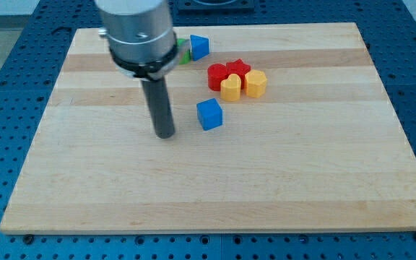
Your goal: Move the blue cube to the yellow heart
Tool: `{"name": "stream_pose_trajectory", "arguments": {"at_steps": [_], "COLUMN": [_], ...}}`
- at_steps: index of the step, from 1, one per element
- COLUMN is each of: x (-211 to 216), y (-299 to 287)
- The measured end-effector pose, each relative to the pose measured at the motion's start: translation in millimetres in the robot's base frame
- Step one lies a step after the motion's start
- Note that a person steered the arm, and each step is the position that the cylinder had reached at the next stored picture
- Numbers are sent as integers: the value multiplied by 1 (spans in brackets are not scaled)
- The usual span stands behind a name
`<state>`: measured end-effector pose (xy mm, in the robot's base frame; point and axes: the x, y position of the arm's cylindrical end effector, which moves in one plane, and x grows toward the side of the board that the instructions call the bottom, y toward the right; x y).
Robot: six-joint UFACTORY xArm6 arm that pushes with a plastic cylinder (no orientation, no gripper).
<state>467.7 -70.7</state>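
Note:
The blue cube (209, 114) lies near the middle of the wooden board (215, 180). The yellow heart (230, 88) lies a short way toward the view's top right of it, just beside a yellow hexagon-like block (256, 83). My tip (165, 134) rests on the board just to the view's left of the blue cube, a small gap apart from it. The rod hangs from the grey arm body at the view's top.
A red block (217, 74) and a red star (238, 68) sit just above the yellow blocks. A second blue block (199, 46) and a green block (183, 52), partly hidden by the arm, lie near the board's top edge.

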Motion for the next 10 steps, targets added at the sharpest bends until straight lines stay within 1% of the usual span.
{"name": "stream_pose_trajectory", "arguments": {"at_steps": [1,2,3,4,5,7,8,9,10], "x": [-2,-4,4,-7,-30,-36,-34,-9,-1], "y": [59,90,57,5,10,74,83,78,105]}}
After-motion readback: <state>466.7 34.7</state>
